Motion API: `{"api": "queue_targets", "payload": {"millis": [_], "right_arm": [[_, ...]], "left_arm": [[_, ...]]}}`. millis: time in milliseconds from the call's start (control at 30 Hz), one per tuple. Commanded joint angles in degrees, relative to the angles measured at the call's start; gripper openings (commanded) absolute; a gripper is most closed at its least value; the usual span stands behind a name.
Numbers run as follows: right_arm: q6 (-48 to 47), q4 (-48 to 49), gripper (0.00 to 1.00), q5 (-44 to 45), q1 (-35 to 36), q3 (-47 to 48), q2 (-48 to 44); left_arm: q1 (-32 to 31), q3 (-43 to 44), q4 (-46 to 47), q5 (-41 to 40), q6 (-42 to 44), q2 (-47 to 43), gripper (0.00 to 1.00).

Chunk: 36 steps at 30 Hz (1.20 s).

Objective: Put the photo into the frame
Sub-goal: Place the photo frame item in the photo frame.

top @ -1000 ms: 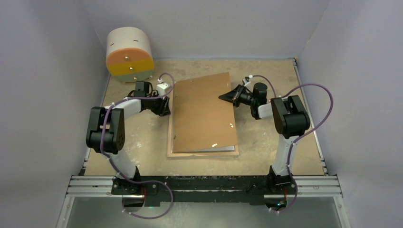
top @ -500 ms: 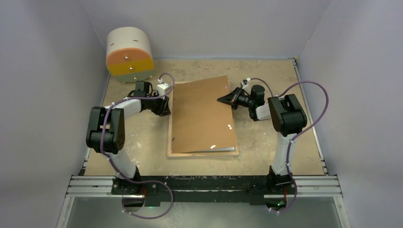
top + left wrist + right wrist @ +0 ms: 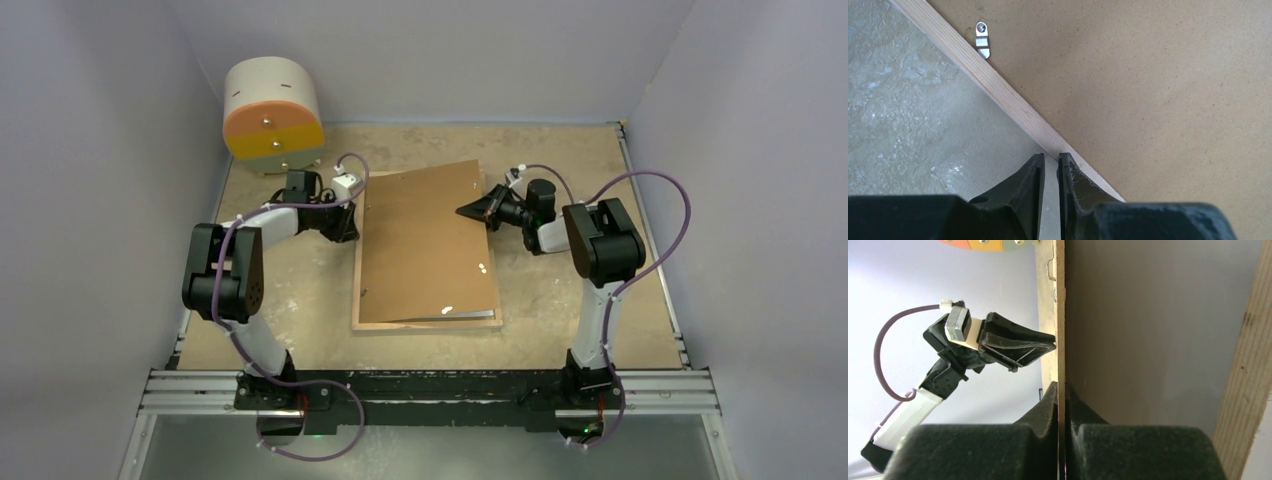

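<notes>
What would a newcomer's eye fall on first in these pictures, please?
The brown backing board mid-table, lying askew over the wooden frame, its far right edge pinched by the right gripper. Next, the cream drum with an orange and yellow face in the far left corner.

Frame (image 3: 425,324) at worktop (image 3: 560,290) centre, backing board (image 3: 425,240) on it, left fingers (image 3: 345,225) at 10 o'clock, right fingers (image 3: 478,207) at 2 o'clock, drum (image 3: 272,115) in 11 o'clock corner.

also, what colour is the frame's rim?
Light natural wood: the frame shows its rim clearest in the left wrist view.
</notes>
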Motion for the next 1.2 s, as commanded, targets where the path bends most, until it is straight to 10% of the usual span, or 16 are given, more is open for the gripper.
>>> {"api": "queue_targets", "payload": {"millis": [0, 267, 867, 1167], "right_arm": [[-2.96, -2.06, 0.00, 0.79, 1.26, 0.55, -0.61], [-13.99, -20.77, 0.00, 6.29, 1.97, 3.83, -4.11], [-29.77, -64.06, 0.95, 35.04, 12.18, 20.95, -9.08], [-34.23, -76.78, 0.99, 42.87, 14.14, 28.14, -10.25]], "left_arm": [[-0.89, -0.79, -0.27, -7.24, 3.94, 4.57, 0.17], [-1.11, 0.30, -1.69, -7.15, 4.60, 4.49, 0.13], [-1.11, 1.41, -4.08, -6.80, 6.38, 3.24, 0.09], [-0.95, 1.50, -4.40, -7.32, 6.40, 3.18, 0.08]]}}
